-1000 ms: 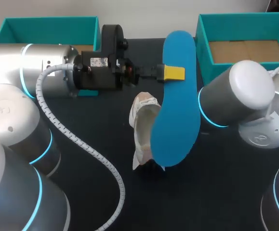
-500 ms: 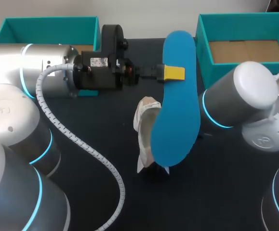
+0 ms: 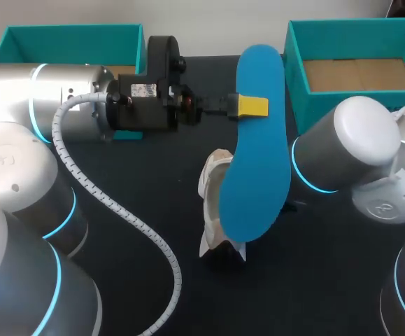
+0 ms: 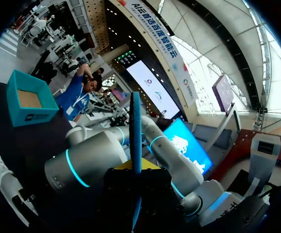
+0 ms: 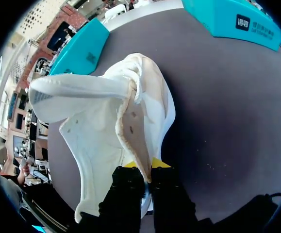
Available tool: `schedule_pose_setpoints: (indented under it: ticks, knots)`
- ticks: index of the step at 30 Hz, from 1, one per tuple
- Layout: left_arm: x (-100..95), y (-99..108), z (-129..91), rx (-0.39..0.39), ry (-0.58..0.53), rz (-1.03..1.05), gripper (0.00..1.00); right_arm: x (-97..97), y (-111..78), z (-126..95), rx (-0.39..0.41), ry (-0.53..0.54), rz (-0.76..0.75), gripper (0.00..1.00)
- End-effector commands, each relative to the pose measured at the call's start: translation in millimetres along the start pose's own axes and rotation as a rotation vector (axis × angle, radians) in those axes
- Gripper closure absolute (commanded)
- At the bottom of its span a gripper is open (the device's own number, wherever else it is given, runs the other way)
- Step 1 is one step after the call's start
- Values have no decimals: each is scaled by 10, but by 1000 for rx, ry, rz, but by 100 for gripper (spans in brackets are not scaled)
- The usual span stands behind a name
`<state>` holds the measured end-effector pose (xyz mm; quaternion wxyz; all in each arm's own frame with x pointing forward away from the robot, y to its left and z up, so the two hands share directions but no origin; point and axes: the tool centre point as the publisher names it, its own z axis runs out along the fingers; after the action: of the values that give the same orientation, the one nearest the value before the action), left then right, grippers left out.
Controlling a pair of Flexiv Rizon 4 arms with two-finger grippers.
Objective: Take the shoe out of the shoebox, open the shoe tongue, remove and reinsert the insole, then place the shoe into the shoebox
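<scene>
Right gripper (image 5: pixel 142 167), hidden behind the blue insole (image 3: pixel 258 175) in the head view, pinches the white shoe (image 5: pixel 106 121) by its collar in its wrist view, while the left gripper (image 3: pixel 251 106), arm level, clamps the insole upright over the table (image 3: pixel 307 294).

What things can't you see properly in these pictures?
Head view: the insole covers most of the shoe; the right gripper is hidden behind the insole.
Left wrist view: the insole shows edge-on only, its faces unseen; the left gripper hides its lower end.
Right wrist view: the right gripper covers the bit of shoe it grips.
</scene>
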<state>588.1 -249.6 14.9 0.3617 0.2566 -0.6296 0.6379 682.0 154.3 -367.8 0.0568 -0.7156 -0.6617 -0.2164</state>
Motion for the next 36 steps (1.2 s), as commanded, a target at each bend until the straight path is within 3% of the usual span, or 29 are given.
schedule_pose_setpoints:
  ticks: [1, 3, 4, 5, 6, 22, 26, 36]
  knots:
    - [0, 16, -7, 2, 0, 0, 100, -20, 16, 107, 6, 20, 1, 100]
    - [0, 16, -7, 2, 0, 0, 100, -27, 23, 102, -6, 17, 6, 100]
    - [0, 16, -7, 2, 0, 0, 100, -27, 27, 86, -7, 22, 5, 71]
    - [0, 16, -7, 2, 0, 0, 100, -27, 27, 86, -7, 22, 5, 71]
    - [0, 16, -7, 2, 0, 0, 100, -26, 35, 45, -17, 22, 7, 0]
    - [0, 16, -7, 2, 0, 0, 100, 37, 21, -432, -14, 95, -11, 0]
    - [0, 16, -7, 2, 0, 0, 100, 78, 30, -579, 15, 181, -76, 0]
    - [0, 16, -7, 2, 0, 0, 100, 78, 30, -579, 15, 181, -76, 0]
